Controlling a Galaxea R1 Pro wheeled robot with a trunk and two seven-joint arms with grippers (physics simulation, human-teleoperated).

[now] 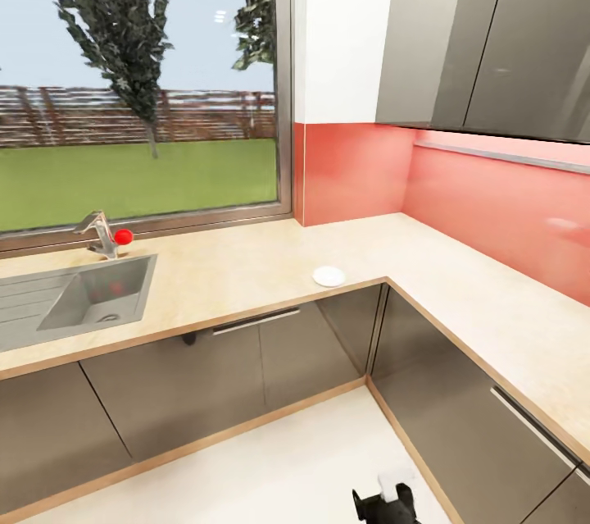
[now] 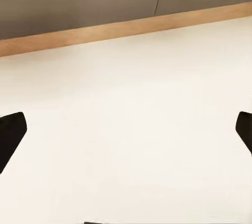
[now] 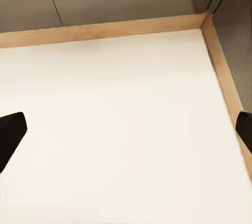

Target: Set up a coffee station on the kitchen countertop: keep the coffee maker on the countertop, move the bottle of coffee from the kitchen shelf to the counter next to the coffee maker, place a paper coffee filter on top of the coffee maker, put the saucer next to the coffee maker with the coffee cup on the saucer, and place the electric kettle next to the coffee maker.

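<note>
A small white round dish (image 1: 329, 276), seemingly the saucer, lies on the beige countertop (image 1: 246, 278) near its front edge, just left of the inner corner. My left gripper (image 2: 126, 134) hangs open over the white floor, its dark fingertips (image 2: 11, 134) wide apart with nothing between them. My right gripper (image 3: 126, 134) is likewise open and empty above the floor, close to the corner of the cabinet plinth (image 3: 207, 21). A black part of an arm (image 1: 383, 503) pokes in at the lower edge of the head view.
A steel sink (image 1: 98, 294) with a faucet (image 1: 102, 233) and a red knob sits at the counter's left, under a large window. Grey base cabinets (image 1: 246, 368) line the L-shaped counter, with grey wall cabinets (image 1: 492, 32) above the right run and a red backsplash behind.
</note>
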